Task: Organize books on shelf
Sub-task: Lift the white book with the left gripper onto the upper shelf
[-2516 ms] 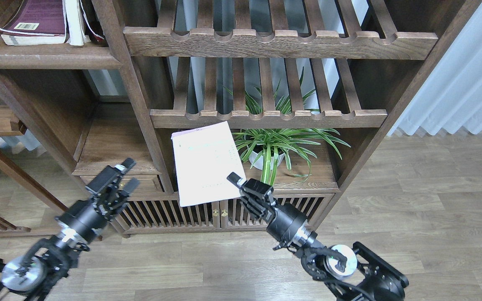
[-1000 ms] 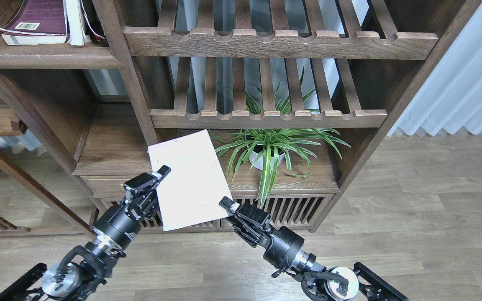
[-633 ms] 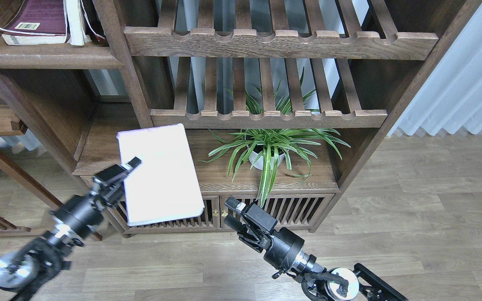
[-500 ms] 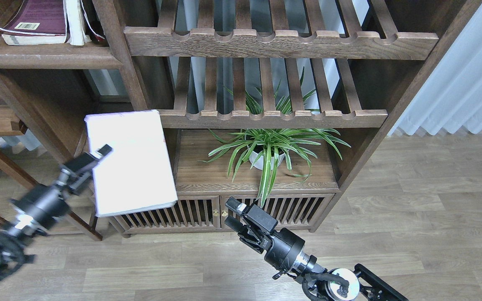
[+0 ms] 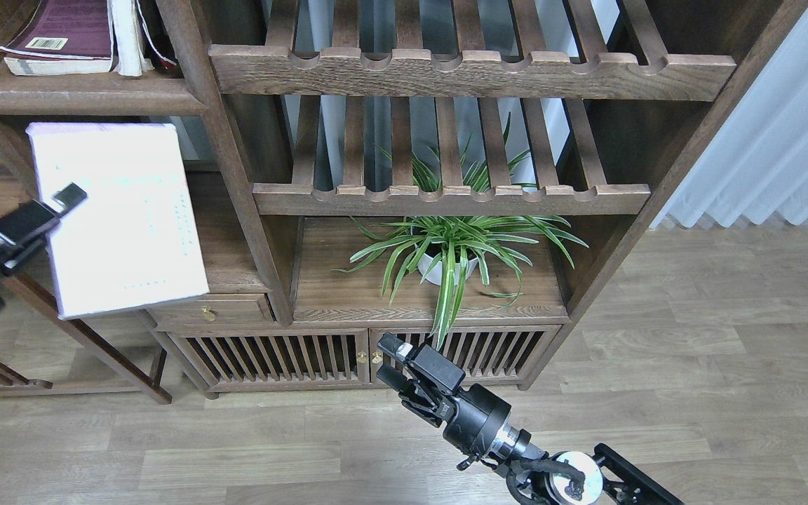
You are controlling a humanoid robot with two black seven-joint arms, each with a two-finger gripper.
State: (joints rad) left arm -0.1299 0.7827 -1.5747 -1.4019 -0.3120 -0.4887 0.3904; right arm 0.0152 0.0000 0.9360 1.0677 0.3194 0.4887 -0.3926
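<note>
My left gripper (image 5: pixel 60 203) is shut on the left edge of the cream book (image 5: pixel 120 217) and holds it up in the air at the far left, its pale cover facing me, just below the dark-brown plank shelf (image 5: pixel 81 98). On that shelf the maroon book (image 5: pixel 60 35) lies flat, with a pale book (image 5: pixel 127 35) leaning upright beside it. My right gripper (image 5: pixel 391 361) is open and empty, low in front of the slatted cabinet doors.
Two slatted racks (image 5: pixel 446 70) with notched front rails fill the middle of the bookcase. A potted spider plant (image 5: pixel 449 249) stands on the lower board. A small drawer (image 5: pixel 211 308) sits below the held book. A white curtain (image 5: pixel 783 126) hangs at the right.
The book passed from my right gripper to my left, which carried it left and up toward the plank shelf. My right gripper let go, opened and drew back down.
</note>
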